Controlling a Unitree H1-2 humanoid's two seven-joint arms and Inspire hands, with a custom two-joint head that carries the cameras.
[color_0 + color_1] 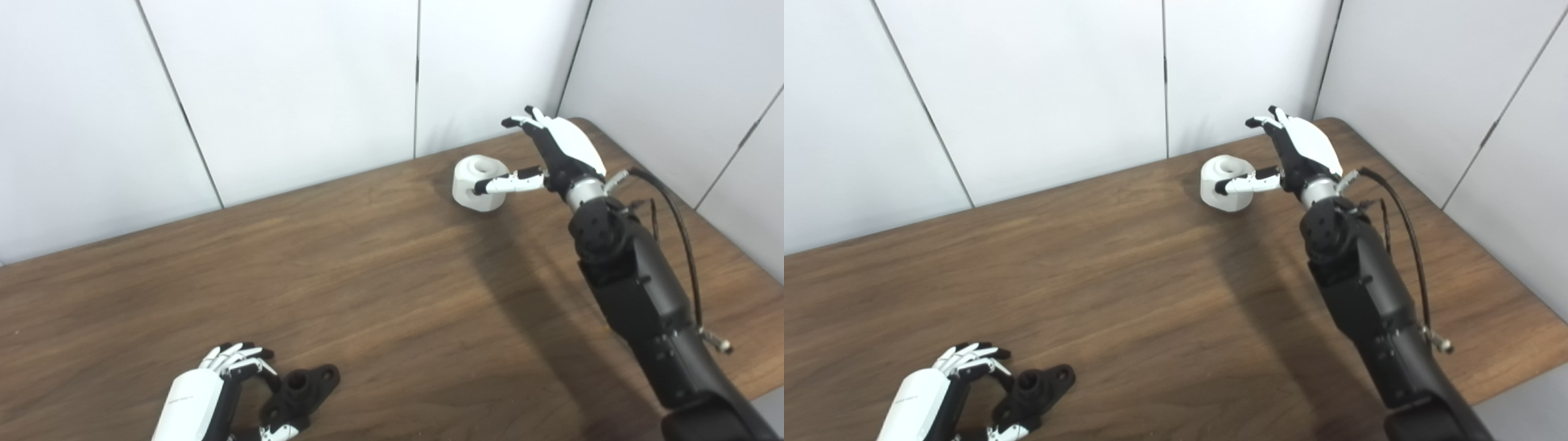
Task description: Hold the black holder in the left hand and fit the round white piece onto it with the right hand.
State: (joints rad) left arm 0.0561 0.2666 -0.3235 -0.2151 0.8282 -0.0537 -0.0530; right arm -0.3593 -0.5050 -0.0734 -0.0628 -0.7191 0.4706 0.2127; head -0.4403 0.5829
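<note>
Your right robot hand (554,150) reaches across the wooden surface (380,288) to the round white piece (481,184), which sits at the far edge near the wall. The hand is spread, fingers raised above and behind the piece, thumb stretched low across its near side; it holds nothing yet. Close fingers and thumb on opposite sides of the piece, squarely, so it lifts level with its centre hole facing up and free of the fingertips. At the near left, your left robot hand (211,389) curls around the black holder (300,392), which lies on the surface. Whether those fingers actually grip it or merely cage it is hard to tell from here. Firm up that hold before you bring the white piece across.
</note>
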